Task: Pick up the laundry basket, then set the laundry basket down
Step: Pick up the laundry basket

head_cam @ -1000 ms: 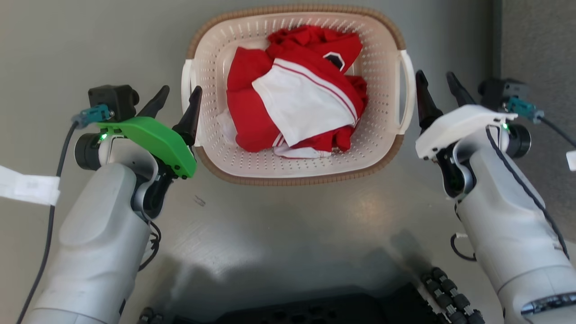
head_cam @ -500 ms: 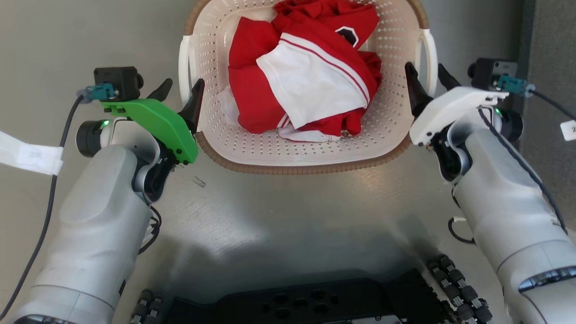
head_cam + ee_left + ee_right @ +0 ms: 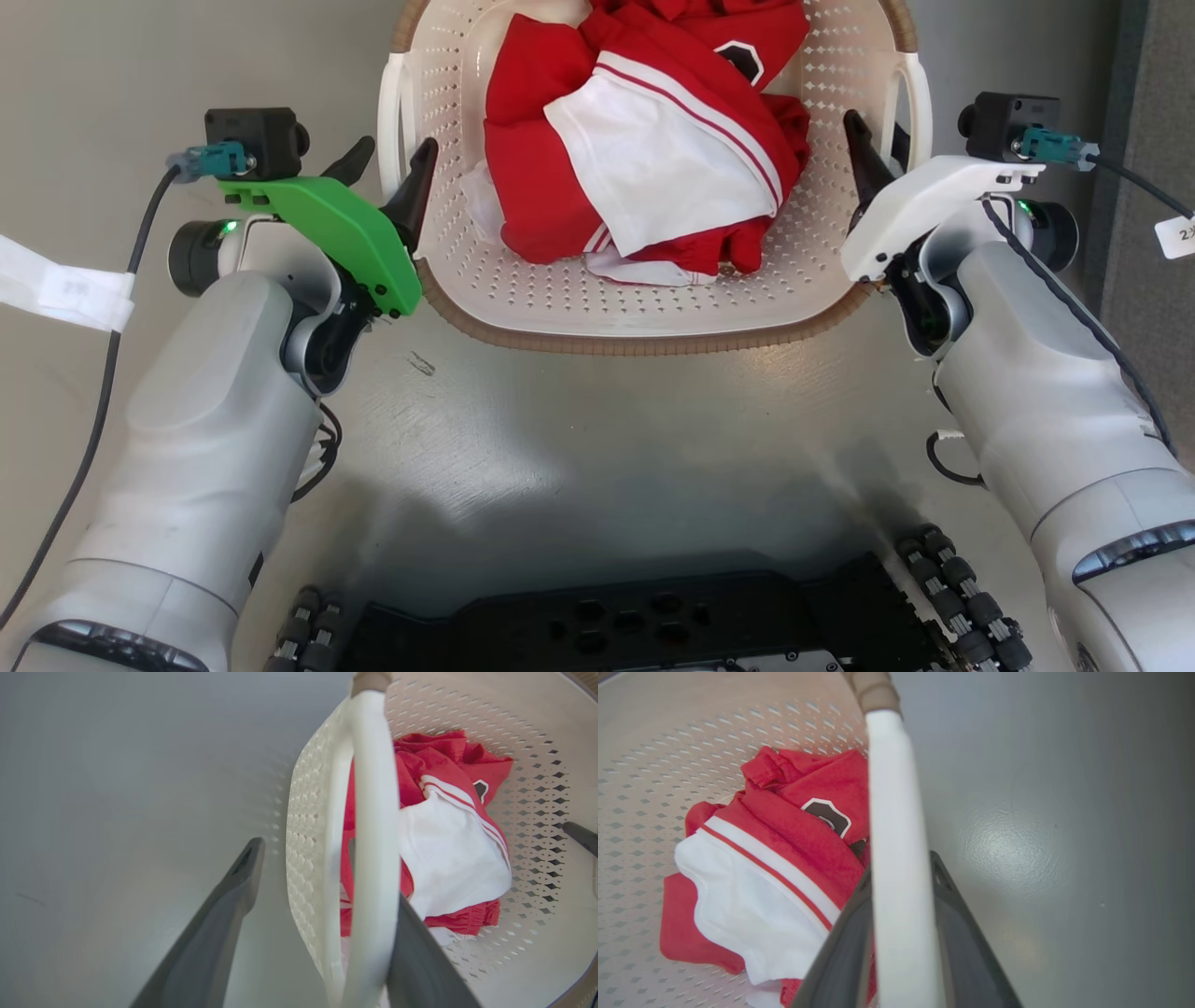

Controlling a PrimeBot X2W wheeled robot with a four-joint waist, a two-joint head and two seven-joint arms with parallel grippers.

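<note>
The cream laundry basket [image 3: 653,313] with a brown rim stands on the grey floor, holding red and white clothes [image 3: 644,159]. My left gripper [image 3: 400,149] is open, its two dark fingers on either side of the white left handle [image 3: 373,835]; the inner finger lies against the handle and the outer finger [image 3: 224,914] stands well apart. My right gripper [image 3: 899,863] is closing on the white right handle [image 3: 896,812], with a finger on each side of the bar. In the head view one right finger [image 3: 859,159] is inside the basket.
My black wheeled base [image 3: 616,625] lies along the bottom of the head view. A darker strip of wall or carpet [image 3: 1153,233] runs down the right edge. A white tag [image 3: 65,289] hangs on the left arm's cable. Bare grey floor [image 3: 597,439] lies between my arms.
The head camera has moved, so the basket sits higher and larger. The right gripper went from beside the right handle to around it and is closing. The left fingers stayed astride the left handle.
</note>
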